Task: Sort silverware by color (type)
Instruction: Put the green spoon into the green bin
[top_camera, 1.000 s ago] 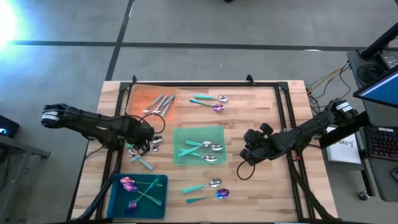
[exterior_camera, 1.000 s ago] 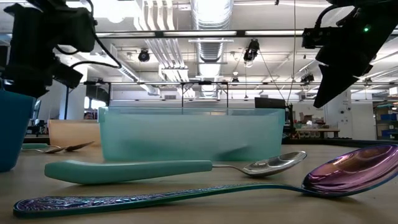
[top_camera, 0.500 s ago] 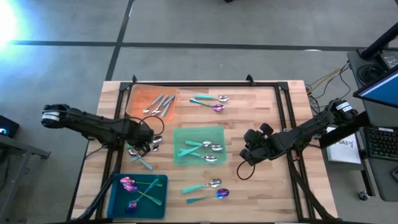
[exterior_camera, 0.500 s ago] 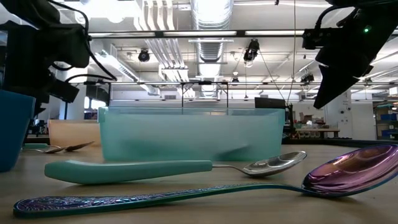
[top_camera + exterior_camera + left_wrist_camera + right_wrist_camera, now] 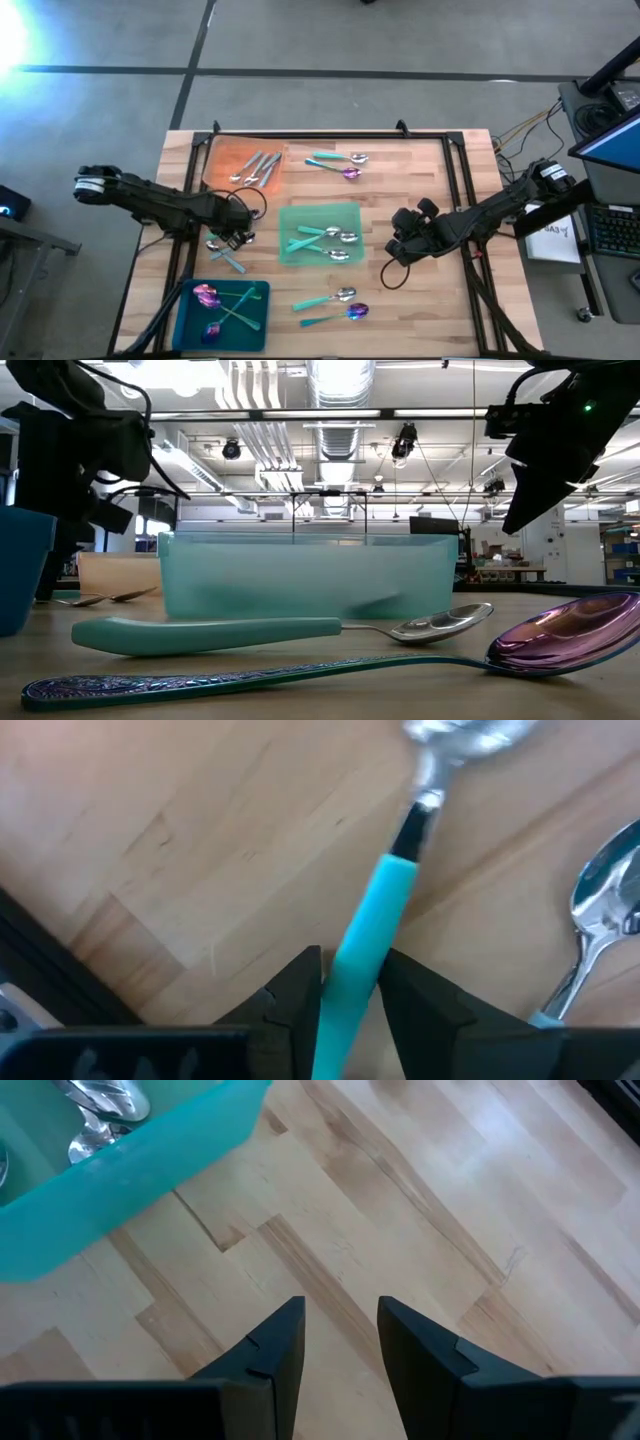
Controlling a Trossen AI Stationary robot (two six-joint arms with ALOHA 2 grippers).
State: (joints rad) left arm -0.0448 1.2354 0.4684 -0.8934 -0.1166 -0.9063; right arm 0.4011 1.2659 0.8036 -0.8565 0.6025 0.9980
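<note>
High view: my left pincer (image 5: 236, 236) sits over the left part of the tabletop (image 5: 420, 300), between the orange mat (image 5: 222, 160) and the blue tray (image 5: 190, 325), just left of the green tray (image 5: 290, 215). Compared with a second ago, my left arm has drawn a little lower over the loose spoons (image 5: 222, 250) there, and the fingers have narrowed. Left wrist view: the fingers (image 5: 290, 995) stand on either side of a teal-handled spoon (image 5: 375, 920), close against its handle; whether they already press it I cannot tell. A second silver spoon (image 5: 600, 915) lies beside it, cut off at the edge. My right pincer (image 5: 400, 248) hangs to the right of the green tray, unchanged, fingers part open with nothing between them over bare wood. Sorted silverware lies on the orange mat, in the green tray and in the blue tray; two pairs of spoons rest apart on the wood, one at the far edge (image 5: 338, 163) and one at the near edge (image 5: 335, 303). Low view: my left pincer's tips are hidden behind the blue tray's corner.
</note>
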